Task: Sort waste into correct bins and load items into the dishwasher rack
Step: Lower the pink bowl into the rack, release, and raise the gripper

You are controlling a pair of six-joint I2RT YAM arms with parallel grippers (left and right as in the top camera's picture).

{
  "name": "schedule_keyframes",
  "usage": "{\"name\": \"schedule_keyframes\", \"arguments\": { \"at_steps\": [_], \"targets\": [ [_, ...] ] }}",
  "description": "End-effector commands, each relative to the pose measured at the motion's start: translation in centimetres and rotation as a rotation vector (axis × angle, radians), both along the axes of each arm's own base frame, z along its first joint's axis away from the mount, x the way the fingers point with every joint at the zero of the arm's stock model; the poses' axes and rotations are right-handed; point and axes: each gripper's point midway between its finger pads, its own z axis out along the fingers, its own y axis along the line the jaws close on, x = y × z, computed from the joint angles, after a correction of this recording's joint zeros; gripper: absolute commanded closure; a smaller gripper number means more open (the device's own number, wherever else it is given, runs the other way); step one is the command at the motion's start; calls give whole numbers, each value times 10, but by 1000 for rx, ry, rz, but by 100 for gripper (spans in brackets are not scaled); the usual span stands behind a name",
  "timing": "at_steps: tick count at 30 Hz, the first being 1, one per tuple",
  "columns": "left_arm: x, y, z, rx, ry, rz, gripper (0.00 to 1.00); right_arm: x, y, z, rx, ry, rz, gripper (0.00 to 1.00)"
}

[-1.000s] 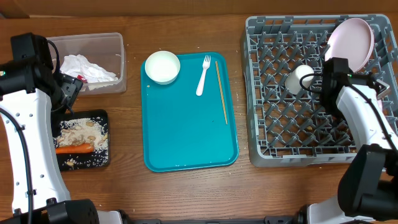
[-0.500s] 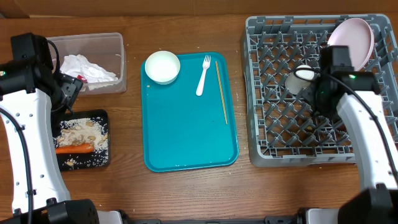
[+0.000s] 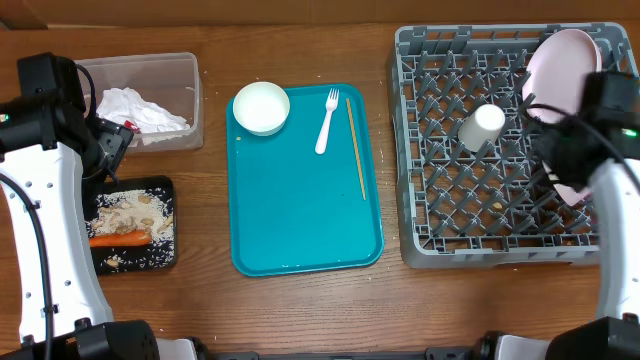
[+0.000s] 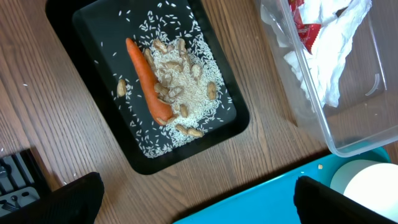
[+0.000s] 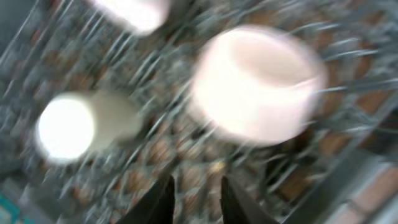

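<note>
1. My right end effector (image 5: pixel 198 183) hangs over the dishwasher rack (image 3: pixel 440 230), narrowly parted, empty.
2. My left end effector (image 4: pixel 196 186) gapes wide, nearer the white bowl (image 3: pixel 261 107).
3. The bowl sits on the teal tray (image 3: pixel 300 220), right of the tub (image 3: pixel 150 68).

Table (image 3: pixel 300 310): matt wood grain. Teal tray (image 3: pixel 300 210): glossy plastic. Rack (image 3: pixel 450 210): grey plastic. Tub (image 3: pixel 140 65): clr plastic. Napkins (image 3: pixel 135 108): crumpled paper.

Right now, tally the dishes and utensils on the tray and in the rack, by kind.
Bowls: 2, the tray bowl and the rack bowl
Plate: 1
Cup: 1
Fork: 1
Chopstick: 1
Total: 6
</note>
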Motion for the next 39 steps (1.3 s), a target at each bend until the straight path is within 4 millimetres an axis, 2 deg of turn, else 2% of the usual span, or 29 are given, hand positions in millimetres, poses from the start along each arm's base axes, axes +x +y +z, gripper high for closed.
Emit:
{"name": "schedule_keyframes", "arguments": {
  "at_steps": [1, 5, 8, 13, 15, 19, 22, 25, 30, 32, 34, 36, 38, 39],
  "targets": [
    [-1, 3, -2, 5, 7, 23, 0, -15, -55, 0, -65, 25, -139, 75],
    [-1, 3, -2, 5, 7, 23, 0, -15, -74, -17, -61, 66, -139, 77],
    [-1, 3, -2, 5, 7, 23, 0, -12, -76, -33, -47, 107, -130, 77],
    [-1, 3, -2, 5, 7, 23, 0, 0, -55, -64, 76, 150, -45, 78],
    [-1, 3, -2, 5, 7, 23, 0, 1, -47, -68, 114, 156, -13, 80],
    [-1, 3, -2, 5, 7, 23, 0, -4, -44, -55, 117, 146, -11, 87],
    [-1, 3, -2, 5, 7, 23, 0, -4, -39, -34, 119, 95, -1, 87],
    [-1, 3, -2, 5, 7, 23, 0, 0, -25, -8, 165, 15, 42, 87],
    [-1, 3, -2, 5, 7, 23, 0, 13, 20, 28, 314, -151, 203, 86],
    [-1, 3, -2, 5, 7, 23, 0, 20, 43, 36, 357, -186, 271, 85],
    [-1, 3, -2, 5, 7, 23, 0, 28, 67, 40, 377, -204, 348, 80],
    [-1, 3, -2, 5, 7, 23, 0, 38, 95, 42, 376, -215, 431, 67],
    [-1, 3, -2, 5, 7, 23, 0, 49, 134, 47, 368, -244, 550, 46],
    [-1, 3, -2, 5, 7, 23, 0, 55, 156, 51, 364, -269, 619, 27]
  ]
}}
